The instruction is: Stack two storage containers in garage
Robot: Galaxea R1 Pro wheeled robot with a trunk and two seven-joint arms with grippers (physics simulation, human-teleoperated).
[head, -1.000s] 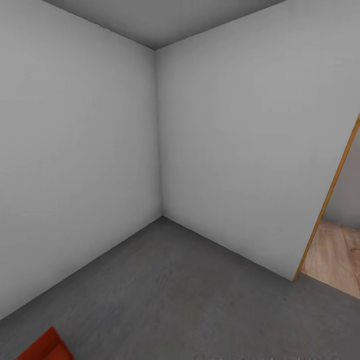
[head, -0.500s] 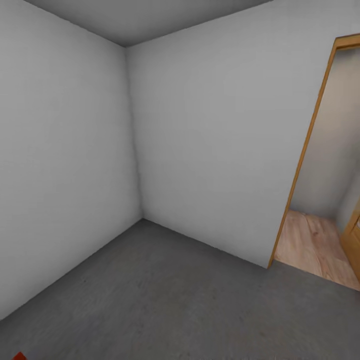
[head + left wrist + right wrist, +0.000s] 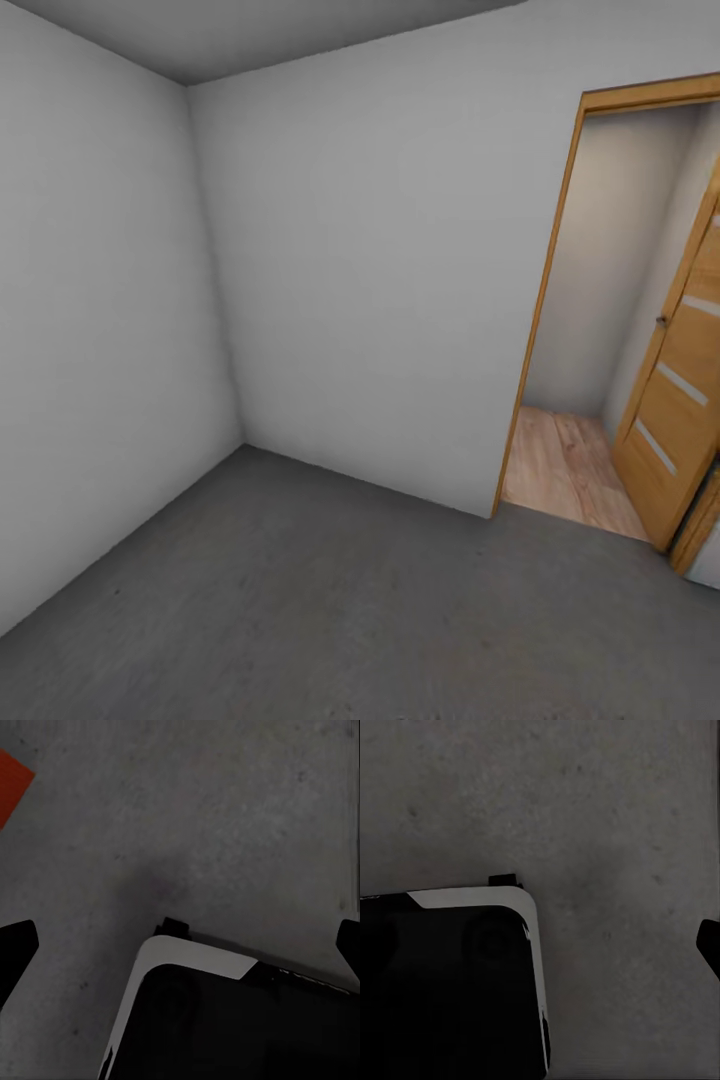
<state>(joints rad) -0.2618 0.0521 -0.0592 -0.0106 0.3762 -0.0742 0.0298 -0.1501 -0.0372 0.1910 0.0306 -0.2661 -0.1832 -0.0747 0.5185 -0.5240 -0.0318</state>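
I am in the garage, facing a corner of plain light-grey walls point(image 3: 360, 280) above the dark grey concrete floor point(image 3: 300, 600). An orange-red corner of one storage container point(image 3: 11, 784) shows in the left wrist view, resting on the floor apart from my gripper. My left gripper point(image 3: 180, 945) hangs open over the concrete, its dark fingertips point(image 3: 15, 945) far apart with nothing between them. In the right wrist view one dark fingertip point(image 3: 709, 943) sits at the picture's edge, so the right gripper point(image 3: 540, 945) looks open and holds nothing. The living room is out of view.
A wood-framed doorway point(image 3: 560, 300) opens in the wall at the right, with pale wood-plank flooring point(image 3: 565, 460) beyond it. Its honey-brown door point(image 3: 680, 410) stands swung open. My own black and white base point(image 3: 225, 1020) shows beneath both wrists.
The head camera has swung to the right: the wall corner slid left and the doorway came into full view. The orange-red container corner left the head view at the lower left.
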